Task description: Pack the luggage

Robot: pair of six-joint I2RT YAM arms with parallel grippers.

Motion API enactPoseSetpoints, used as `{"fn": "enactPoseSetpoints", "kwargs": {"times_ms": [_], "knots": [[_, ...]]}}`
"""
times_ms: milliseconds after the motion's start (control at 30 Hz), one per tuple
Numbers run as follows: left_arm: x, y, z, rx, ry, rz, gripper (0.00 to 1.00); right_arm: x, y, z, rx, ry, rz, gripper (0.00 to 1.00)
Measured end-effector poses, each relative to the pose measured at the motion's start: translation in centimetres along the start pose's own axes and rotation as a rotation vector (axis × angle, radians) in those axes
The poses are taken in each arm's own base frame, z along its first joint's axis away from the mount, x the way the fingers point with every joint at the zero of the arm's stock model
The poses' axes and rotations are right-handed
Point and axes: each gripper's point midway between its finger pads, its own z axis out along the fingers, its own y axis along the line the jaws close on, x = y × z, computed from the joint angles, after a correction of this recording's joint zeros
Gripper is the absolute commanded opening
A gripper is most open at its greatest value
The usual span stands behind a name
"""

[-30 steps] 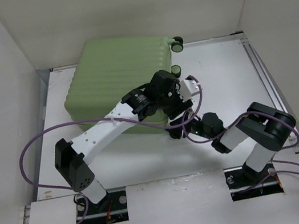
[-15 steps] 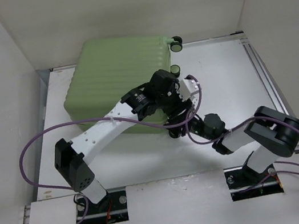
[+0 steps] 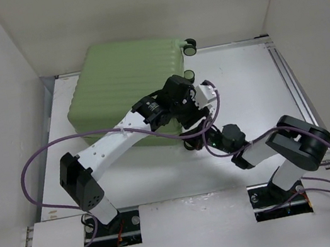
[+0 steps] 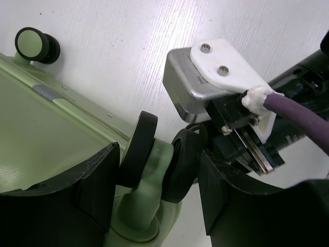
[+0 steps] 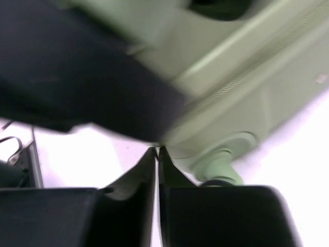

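The big light-green hard suitcase with a ribbed shell (image 3: 126, 85) lies flat and shut near the far left corner of the white bench (image 3: 247, 83). Its wheels face the right edge. The left tool (image 4: 159, 159) is closed around a small black double wheel (image 4: 141, 149) at the suitcase's near right corner, with one finger on each side of it. The right tool (image 5: 157, 152) is squeezed shut with nothing in it. Its tips sit just beside the suitcase's green edge, close to a wheel leg.
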Motion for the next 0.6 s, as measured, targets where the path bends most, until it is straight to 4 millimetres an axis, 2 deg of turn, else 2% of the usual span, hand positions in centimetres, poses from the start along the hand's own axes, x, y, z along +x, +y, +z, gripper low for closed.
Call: {"fn": "enactPoseSetpoints", "kwargs": {"times_ms": [133, 367, 500, 600], "knots": [[0.0, 0.1, 0.0, -0.005, -0.001, 0.0, 0.0, 0.2, 0.6, 0.1, -0.029, 0.009, 0.007, 0.0], [0.0, 0.3, 0.0, -0.01, -0.001, 0.02, 0.0, -0.3, 0.1, 0.0, -0.008, 0.002, 0.052, 0.0], [-0.1, 0.6, 0.1, -0.026, -0.019, 0.057, 0.0, -1.4, -0.7, -0.6, 0.049, 0.03, 0.064, 0.0], [0.0, 0.6, -0.3, -0.031, -0.039, 0.093, 0.0, -3.4, -2.4, -1.1, 0.117, 0.038, 0.048, 0.0]]}}
